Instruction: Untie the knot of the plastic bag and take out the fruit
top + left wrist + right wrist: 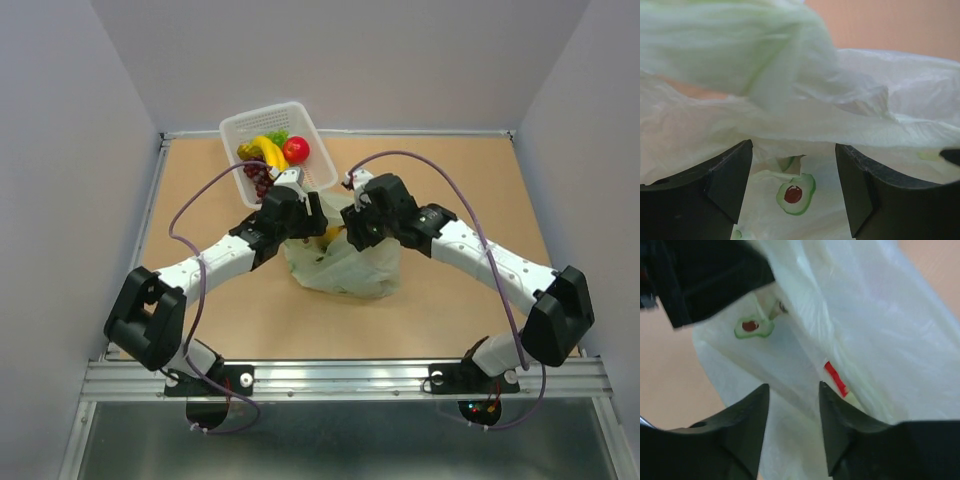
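The pale green plastic bag [345,265] lies crumpled in the middle of the table. My left gripper [308,212] is at its top left and my right gripper [352,222] at its top right, both low on the bag's upper part. In the left wrist view my gripper [793,145] is open, with avocado-printed plastic [795,192] between the fingers and a blurred bunched twist of plastic [775,65] just above. In the right wrist view my gripper [794,385] is open around a fold of the bag [805,355]. I cannot pick out the knot for certain. A yellow patch [332,236] shows through the bag; the other fruit is hidden.
A white basket [312,128] stands at the back, just behind the grippers, holding a banana [270,150], purple grapes [262,180] and a red fruit [295,150]. The bag carries a red mark [836,377]. My left gripper's body [705,275] shows in the right wrist view.
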Controlling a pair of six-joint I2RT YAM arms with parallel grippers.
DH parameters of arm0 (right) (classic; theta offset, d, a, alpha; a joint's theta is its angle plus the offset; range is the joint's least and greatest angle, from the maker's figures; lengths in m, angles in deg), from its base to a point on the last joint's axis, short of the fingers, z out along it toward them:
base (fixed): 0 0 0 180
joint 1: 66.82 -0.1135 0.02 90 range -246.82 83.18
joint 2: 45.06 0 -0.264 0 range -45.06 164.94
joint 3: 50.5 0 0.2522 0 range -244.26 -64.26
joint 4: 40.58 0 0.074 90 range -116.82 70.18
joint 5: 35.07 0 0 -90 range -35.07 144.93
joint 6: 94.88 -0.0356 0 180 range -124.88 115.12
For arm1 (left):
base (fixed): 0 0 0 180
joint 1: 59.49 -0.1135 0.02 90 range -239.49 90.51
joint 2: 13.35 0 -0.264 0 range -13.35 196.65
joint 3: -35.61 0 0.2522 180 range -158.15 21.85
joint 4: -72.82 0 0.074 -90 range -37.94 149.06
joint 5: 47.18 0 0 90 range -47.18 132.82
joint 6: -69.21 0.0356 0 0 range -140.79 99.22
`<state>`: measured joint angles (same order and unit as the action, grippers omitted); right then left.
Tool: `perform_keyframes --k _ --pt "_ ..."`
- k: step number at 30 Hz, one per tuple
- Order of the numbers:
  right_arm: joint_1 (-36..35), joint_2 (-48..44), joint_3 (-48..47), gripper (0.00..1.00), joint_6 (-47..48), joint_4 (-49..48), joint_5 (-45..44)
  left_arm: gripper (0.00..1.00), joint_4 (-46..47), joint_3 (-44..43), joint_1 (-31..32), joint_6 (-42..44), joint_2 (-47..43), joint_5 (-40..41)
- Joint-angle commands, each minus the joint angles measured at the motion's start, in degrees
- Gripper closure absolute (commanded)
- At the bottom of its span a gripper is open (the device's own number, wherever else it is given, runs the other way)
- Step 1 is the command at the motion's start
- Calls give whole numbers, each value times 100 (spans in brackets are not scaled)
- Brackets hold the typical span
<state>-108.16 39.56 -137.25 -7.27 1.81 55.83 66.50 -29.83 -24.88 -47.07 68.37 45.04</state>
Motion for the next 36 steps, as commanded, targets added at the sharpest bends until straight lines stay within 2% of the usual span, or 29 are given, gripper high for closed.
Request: perform_keyframes --k 1,7,15,20,24,30,32,36 --pt "-154 -524 880 55 -314 12 269 22 380 -360 -86 -227 265 147" --pt "-541 -929 1840 65 -1253 161 595 23 627 -615 -262 -807 1021 288" --pt "-928 -1570 3052 66 -2791 389 463 23 1224 -851 -569 -1204 1259 491" --pt "-989 -1650 3362 65 -3118 679 445 23 1233 -1168 -719 -1309 1593 201" --pt "-1069 -1905 2836 59 -2785 890 349 22 1339 -1143 -710 -1090 1383 -413" --pt "-1078 -1993 1052 33 -2232 1330 86 19 1252 -608 -692 -616 426 -1134" --pt "-1069 -1932 491 29 -2082 1488 -395 18 1015 -458 -640 -370 58 -1223" --pt "-1069 -1661 -170 29 -1967 1673 -1433 18 654 -177 -509 -53 -568 -1399"
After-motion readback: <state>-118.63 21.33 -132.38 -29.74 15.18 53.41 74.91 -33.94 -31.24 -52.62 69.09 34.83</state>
